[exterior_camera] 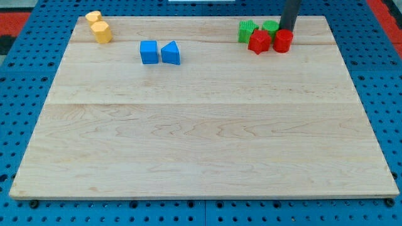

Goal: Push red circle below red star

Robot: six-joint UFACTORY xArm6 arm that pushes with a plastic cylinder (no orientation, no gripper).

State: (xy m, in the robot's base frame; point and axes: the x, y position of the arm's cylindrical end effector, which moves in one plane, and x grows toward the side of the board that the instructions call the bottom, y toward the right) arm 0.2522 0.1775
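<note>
the red circle [283,41] sits near the top right of the wooden board [201,138], just right of the red star [259,41] and touching or nearly touching it. the rod comes down from the view's top, and the tip [286,29] meets the board right behind the red circle, on its upper side; the rod holds nothing. two green blocks [247,30] [270,26] crowd just above the red star. well apart to the left lie a blue cube [149,52] beside a blue triangular block [171,53], and two yellow blocks [93,17] [101,31] at the top left corner.
</note>
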